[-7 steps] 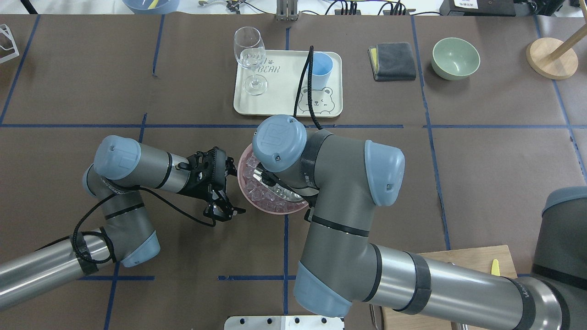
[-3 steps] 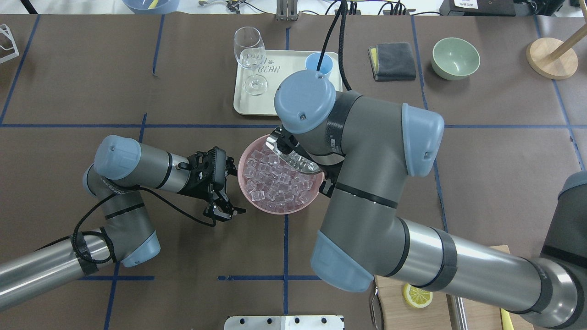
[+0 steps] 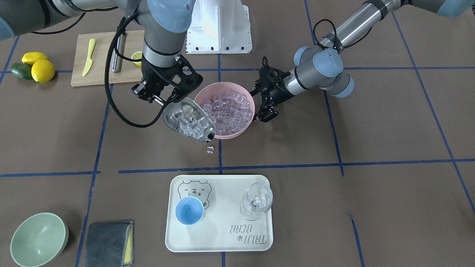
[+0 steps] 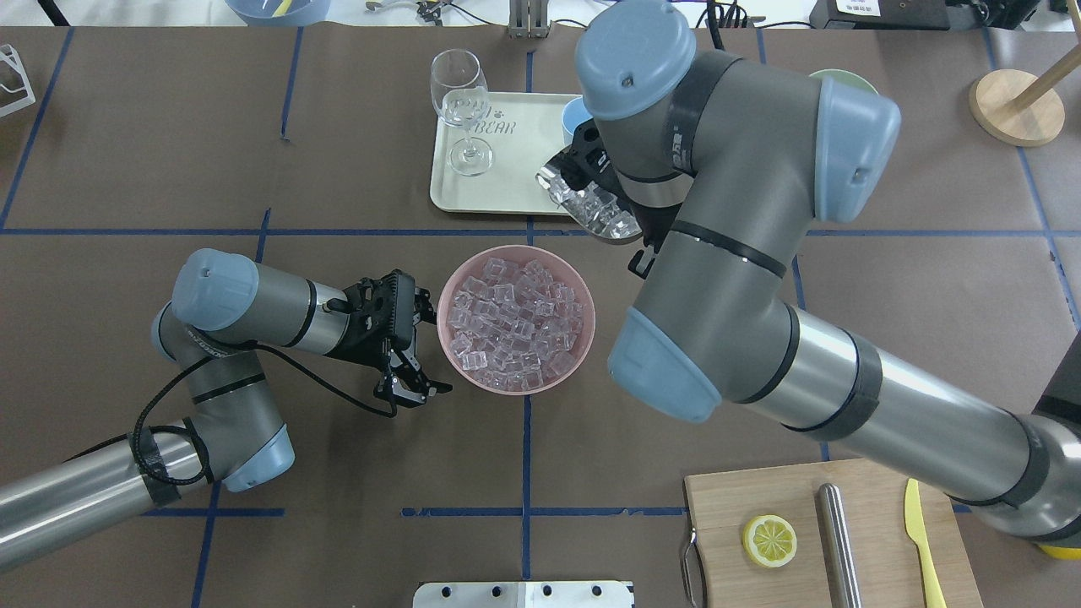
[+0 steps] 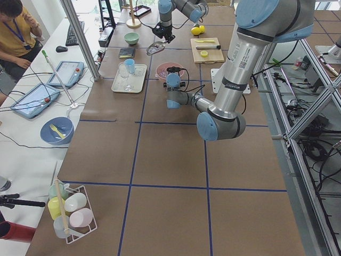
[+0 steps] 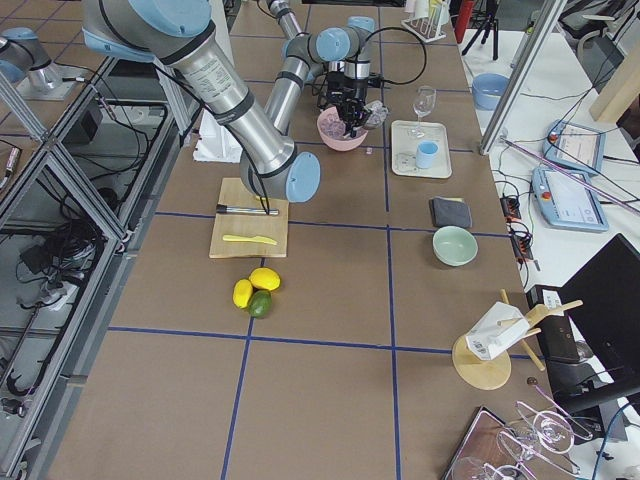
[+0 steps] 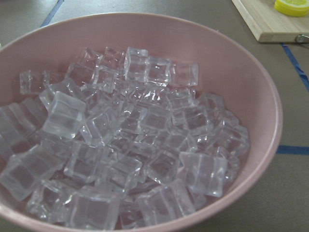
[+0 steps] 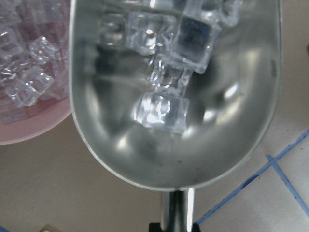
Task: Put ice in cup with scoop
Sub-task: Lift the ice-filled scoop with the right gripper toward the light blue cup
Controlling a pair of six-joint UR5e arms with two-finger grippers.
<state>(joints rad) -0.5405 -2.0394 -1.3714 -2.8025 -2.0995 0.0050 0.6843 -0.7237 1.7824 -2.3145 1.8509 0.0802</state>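
Several cubes of ice (image 8: pixel 159 112) lie in the trough of the scoop (image 3: pixel 188 120), which the right gripper (image 3: pixel 159 98) clamps by the handle and holds raised over the table (image 3: pixel 352 122), beside the pink bowl (image 3: pixel 227 136) on its tray (image 3: pixel 222 207) side. One loose cube (image 3: pixel 210 150) lies on the table between bowl and tray, and the cup (image 3: pixel 189 210) stands upright on the tray, towards the table's edge farthest from the robot. Just beside the bowl's other rim hangs the left gripper (image 4: pixel 411 390), jaws apart with nothing between them.
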